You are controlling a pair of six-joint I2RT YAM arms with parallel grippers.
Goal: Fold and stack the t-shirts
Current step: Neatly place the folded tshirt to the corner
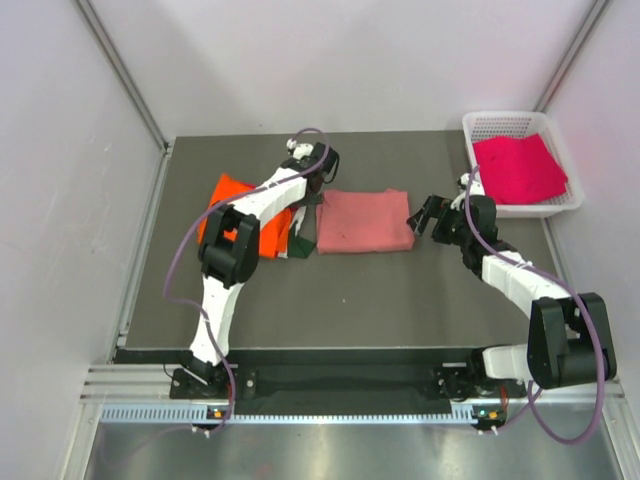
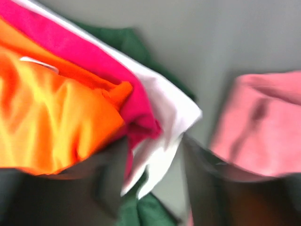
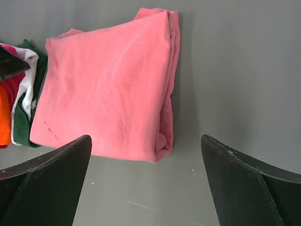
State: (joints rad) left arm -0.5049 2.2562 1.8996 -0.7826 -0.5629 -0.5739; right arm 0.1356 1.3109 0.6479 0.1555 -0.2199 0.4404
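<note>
At the left, the orange t-shirt lies in a layered pile with white cloth and green cloth at its right edge, apparently the stack. The left arm stretches far forward with its elbow bent, and the left gripper points down at that edge. The wrist view is blurred, so I cannot tell whether its fingers pinch anything. Just beside it, the salmon-pink t-shirt lies folded flat, probably ready for stacking. The right gripper hovers low at the shirt's right edge, fingers spread wide and holding nothing. 1 magenta t-shirt lies in the basket.
</note>
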